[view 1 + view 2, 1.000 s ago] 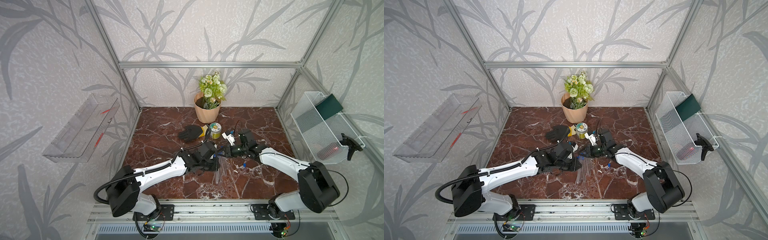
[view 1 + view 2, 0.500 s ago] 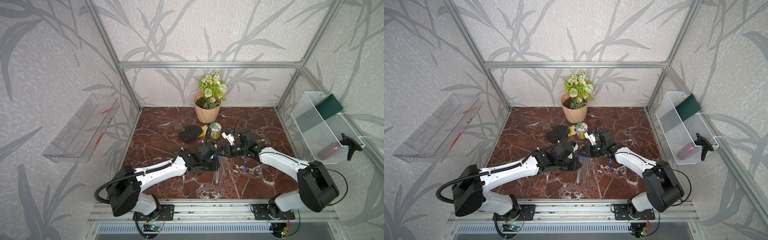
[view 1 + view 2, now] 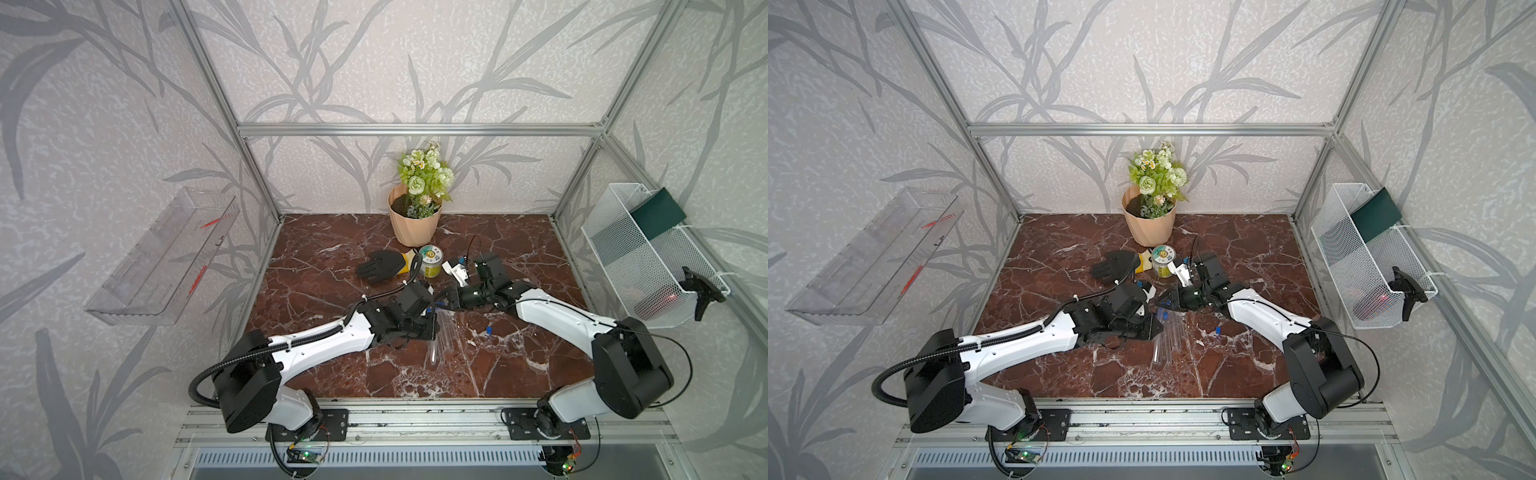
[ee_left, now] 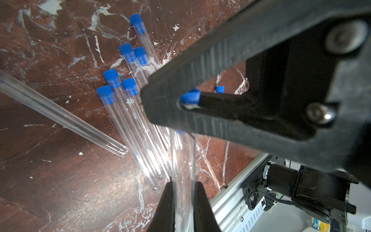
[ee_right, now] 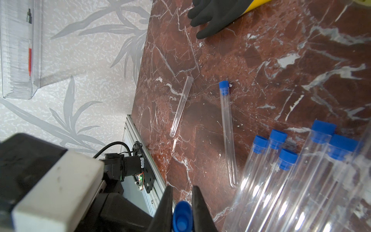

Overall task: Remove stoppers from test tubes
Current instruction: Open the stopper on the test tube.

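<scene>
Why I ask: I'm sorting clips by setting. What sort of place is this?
Most likely a robot test cell staged as a lab bench, not a real lab: an aluminium frame with wallpapered walls, two arms bolted to a front rail, and test tubes with blue stoppers lying loose on a marble-look table.

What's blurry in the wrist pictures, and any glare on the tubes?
Left wrist: the right tool looms close and soft; the lying tubes are sharp, with white glare streaks. Right wrist: the held stopper and nearest tubes blur; the two farther tubes are sharp.
</scene>
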